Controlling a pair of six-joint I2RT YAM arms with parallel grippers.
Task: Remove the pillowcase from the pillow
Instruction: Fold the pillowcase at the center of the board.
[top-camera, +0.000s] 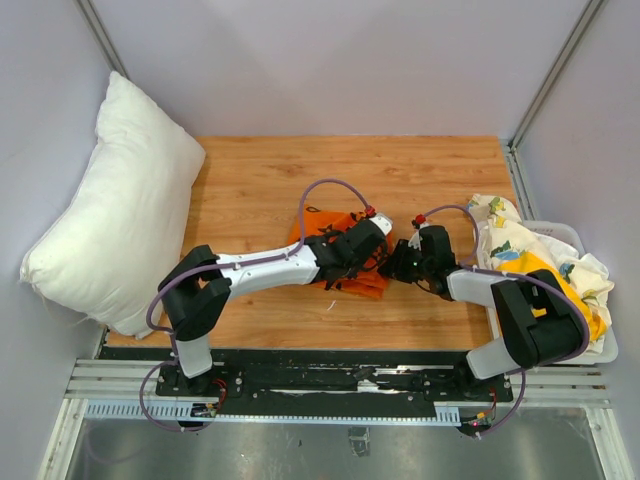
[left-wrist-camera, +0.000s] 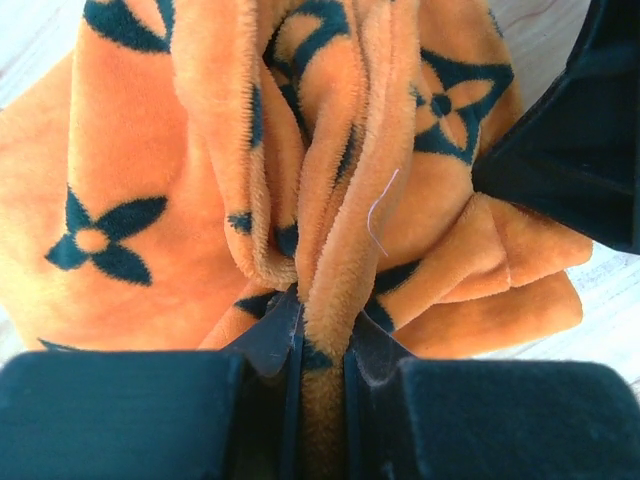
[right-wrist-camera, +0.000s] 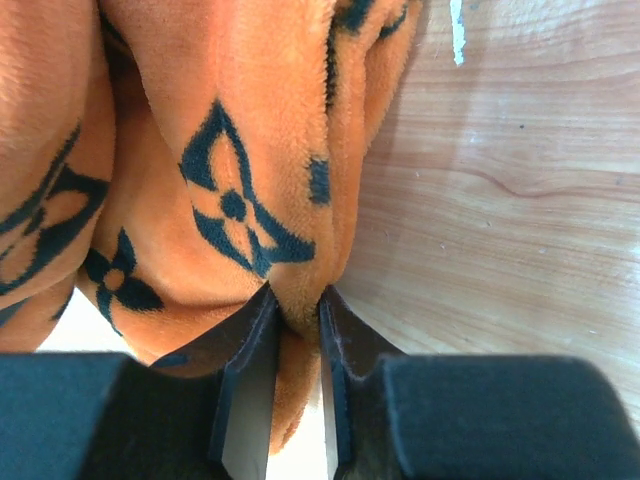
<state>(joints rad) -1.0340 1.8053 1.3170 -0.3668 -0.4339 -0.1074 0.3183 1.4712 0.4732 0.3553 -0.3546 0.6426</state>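
Over on the left, the plump white pillow (top-camera: 115, 210) leans bare against the wall. The left arm stretches low across the wooden table (top-camera: 260, 180), with the left gripper (left-wrist-camera: 322, 335) pinching a fold of the bunched orange plush pillowcase (top-camera: 362, 284) printed with black flowers. The right arm doubles back inward, and the right gripper (right-wrist-camera: 295, 310) nips the pillowcase's right edge. At the far right, a white plastic basket (top-camera: 603, 350) holds crumpled yellow floral cloth (top-camera: 520, 245).
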